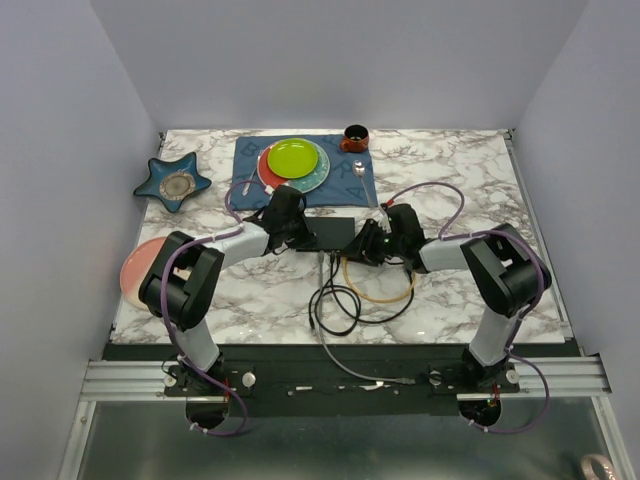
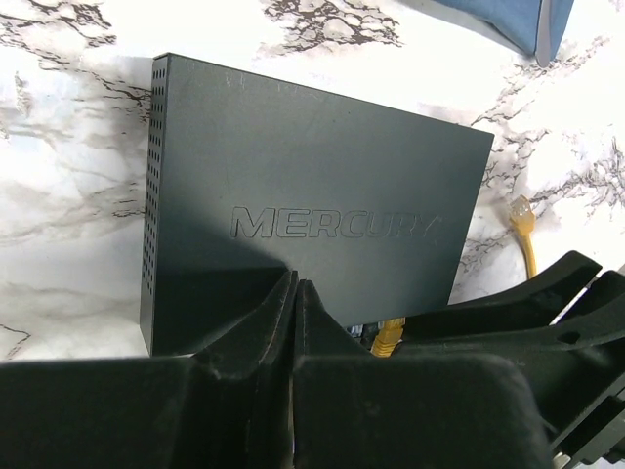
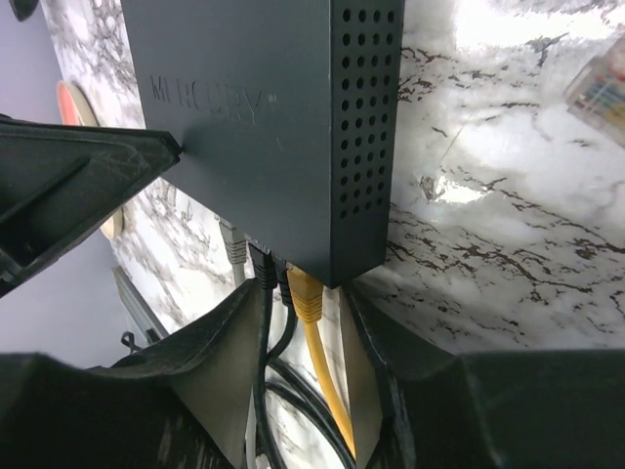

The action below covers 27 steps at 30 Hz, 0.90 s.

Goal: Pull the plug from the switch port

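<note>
The switch [image 3: 254, 127] is a flat, matte-black rectangular box lying at the middle of the counter [image 3: 488, 215], between the two arms in the overhead view. Its smooth top carries faint raised lettering, and one narrow side wall is pierced by neat rows of small round vent holes. Along its lower edge in the right wrist view, several leads sit in a row of sockets: a grey plug [image 3: 232, 249] at the left, two glossy black cables [image 3: 269, 322] beside it, and the yellow plug [image 3: 304, 290], ribbed and rubbery, nearest the vented corner. The right tool [image 3: 301, 322] stands partly open with its dark, blocky fingers [image 3: 227, 342] on either side of the black leads and the yellow plug. A strip of counter shows between the yellow cable and the finger at its right, so it is clamped on nothing. The left tool [image 2: 295, 283] is closed to a thin seam, holding nothing. Its wedge-shaped tip rests on the switch's top near the socket edge. A loose yellow lead ending in a clear plastic connector [image 2: 521, 217] lies on the counter just off the switch's right side in the left wrist view. The counter is glossy white marble patterned with dark veins. Above the switch in the overhead view lies a blue cloth mat [image 1: 250, 165] bearing a round lime-green plate [image 1: 292, 157]. A small orange cup [image 1: 355, 137] stands at the mat's upper right corner. A blue star-shaped dish [image 1: 173, 181] lies at the upper left, and a pink plate [image 1: 133, 272] sits at the left edge.
</note>
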Motion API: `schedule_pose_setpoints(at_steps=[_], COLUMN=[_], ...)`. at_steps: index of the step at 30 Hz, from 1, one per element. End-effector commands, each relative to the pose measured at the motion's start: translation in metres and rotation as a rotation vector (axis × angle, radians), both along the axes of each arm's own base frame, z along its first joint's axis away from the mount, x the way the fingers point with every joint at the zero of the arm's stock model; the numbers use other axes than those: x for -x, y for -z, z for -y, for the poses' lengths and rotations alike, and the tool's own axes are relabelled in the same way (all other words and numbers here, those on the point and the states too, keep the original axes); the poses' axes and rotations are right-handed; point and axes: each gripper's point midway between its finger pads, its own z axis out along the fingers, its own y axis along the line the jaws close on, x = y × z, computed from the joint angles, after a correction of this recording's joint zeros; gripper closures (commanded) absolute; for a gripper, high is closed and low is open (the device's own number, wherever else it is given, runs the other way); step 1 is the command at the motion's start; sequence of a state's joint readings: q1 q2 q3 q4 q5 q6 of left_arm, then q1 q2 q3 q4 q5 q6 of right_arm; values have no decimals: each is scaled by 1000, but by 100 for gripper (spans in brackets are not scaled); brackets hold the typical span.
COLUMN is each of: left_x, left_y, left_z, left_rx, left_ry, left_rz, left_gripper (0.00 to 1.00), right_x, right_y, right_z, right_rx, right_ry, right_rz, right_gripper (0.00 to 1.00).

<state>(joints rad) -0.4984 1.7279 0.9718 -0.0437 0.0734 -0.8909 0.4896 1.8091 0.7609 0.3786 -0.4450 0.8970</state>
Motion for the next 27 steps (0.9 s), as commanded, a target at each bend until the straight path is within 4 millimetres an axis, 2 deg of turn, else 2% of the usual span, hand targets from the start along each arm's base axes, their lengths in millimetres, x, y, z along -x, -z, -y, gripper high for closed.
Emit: schedule_pose_setpoints(at_steps=[1, 10, 17, 27], left_x=[6, 7, 9, 10], left_y=[2, 4, 7, 7], left_z=[0, -1, -2, -2], left_rx=[20, 26, 30, 33], left_ry=[10, 7, 2, 2], left_rz=[-14, -23, -28, -26], left_gripper=[92, 93, 93, 93], right_x=[-7, -7, -7, -8], right_y=[7, 10, 10, 9], right_z=[-1, 0, 10, 6], right_rx=[-21, -64, -95, -185], right_ry=[53, 94, 165, 209], right_rz=[13, 15, 2, -16], right_gripper=[55, 57, 60, 61])
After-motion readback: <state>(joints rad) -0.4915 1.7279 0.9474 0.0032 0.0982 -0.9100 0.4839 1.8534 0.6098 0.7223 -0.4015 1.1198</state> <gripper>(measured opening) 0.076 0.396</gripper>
